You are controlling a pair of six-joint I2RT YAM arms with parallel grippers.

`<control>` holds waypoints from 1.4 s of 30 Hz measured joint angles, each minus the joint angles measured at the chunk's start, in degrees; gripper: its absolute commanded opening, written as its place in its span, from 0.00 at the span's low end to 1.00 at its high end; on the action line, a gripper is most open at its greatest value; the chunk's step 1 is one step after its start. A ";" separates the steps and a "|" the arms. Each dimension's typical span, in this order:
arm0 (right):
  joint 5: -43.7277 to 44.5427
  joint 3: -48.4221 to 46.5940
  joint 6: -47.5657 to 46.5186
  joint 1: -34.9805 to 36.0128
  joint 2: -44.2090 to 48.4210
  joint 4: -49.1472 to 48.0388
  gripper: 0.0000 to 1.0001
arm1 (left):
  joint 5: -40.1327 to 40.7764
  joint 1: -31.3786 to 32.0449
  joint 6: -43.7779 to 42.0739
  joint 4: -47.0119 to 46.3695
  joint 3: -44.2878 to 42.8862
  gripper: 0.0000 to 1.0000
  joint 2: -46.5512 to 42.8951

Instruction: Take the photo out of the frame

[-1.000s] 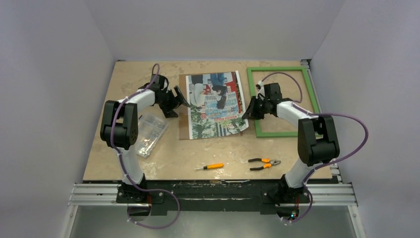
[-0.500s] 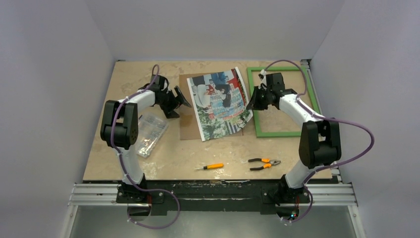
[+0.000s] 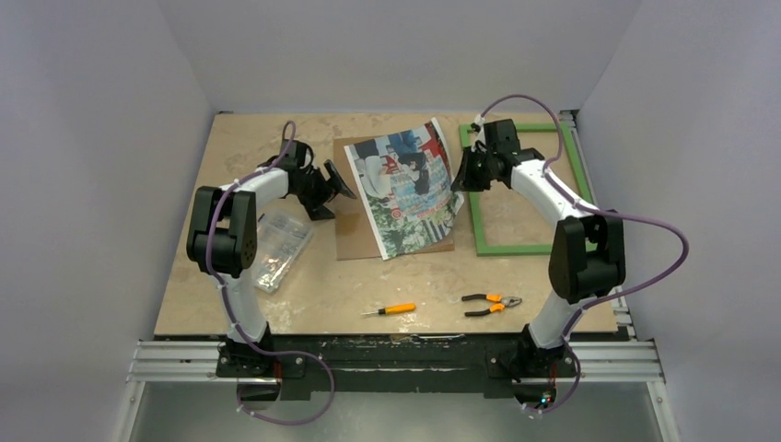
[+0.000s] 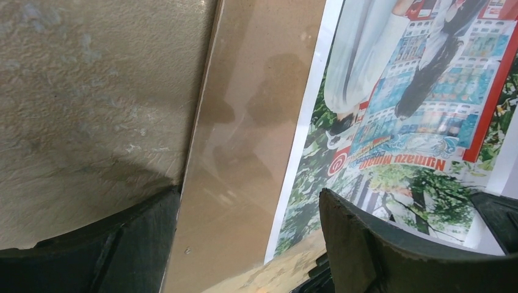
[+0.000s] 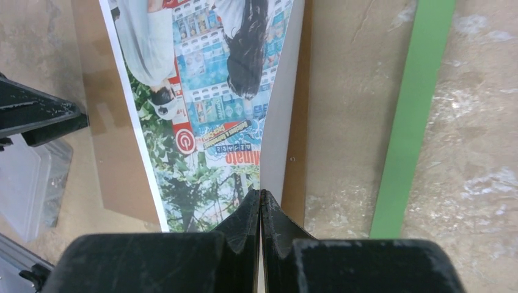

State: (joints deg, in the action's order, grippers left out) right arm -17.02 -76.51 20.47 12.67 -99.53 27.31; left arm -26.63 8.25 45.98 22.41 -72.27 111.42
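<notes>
Looking nearly done here: your photo is out of the frame, which lies empty on the desk beside it. Right jaws are clamped on the photo's edge, raised off the brown board; left jaws gape, empty. Probably lifting it now.

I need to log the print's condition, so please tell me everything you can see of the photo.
The photo is a thin, flexible sheet with a colourful print: people, blue and red panels, green foliage and a white border. It is out of the green frame, lying askew and print-side up over a brown board. The right pincer is shut on its white edge nearest the frame, and that side looks lifted and slightly bowed.
</notes>
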 measured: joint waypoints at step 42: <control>16.81 -43.08 -4.57 10.23 8.13 12.76 0.00 | 2.82 0.02 -2.01 4.02 -0.28 0.83 -1.64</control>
State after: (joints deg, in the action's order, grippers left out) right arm -0.21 -119.59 15.90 22.90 -91.39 40.07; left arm -23.81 8.27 43.97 26.44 -72.55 109.78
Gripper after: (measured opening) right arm 0.001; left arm 0.825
